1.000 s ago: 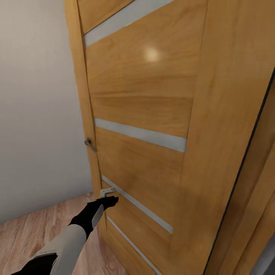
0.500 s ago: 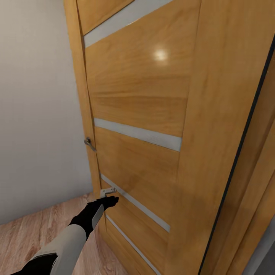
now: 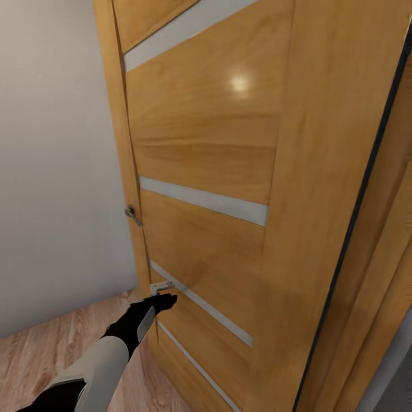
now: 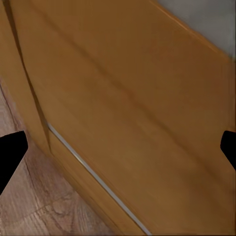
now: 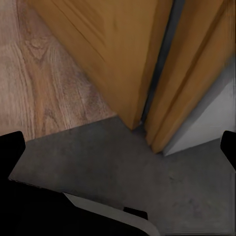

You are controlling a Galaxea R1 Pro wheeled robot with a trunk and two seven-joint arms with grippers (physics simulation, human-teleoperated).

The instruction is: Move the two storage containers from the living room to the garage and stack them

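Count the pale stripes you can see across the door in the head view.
4. One at the top, one at mid-height, one lower, one near the floor. More may lie outside the picture.

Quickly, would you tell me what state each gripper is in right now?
Left gripper: open, holding nothing, fingertips wide apart facing the wooden door.
Right gripper: open, holding nothing, over the grey floor at the threshold.

no readable text, labels or numbers, door plain as far as visible
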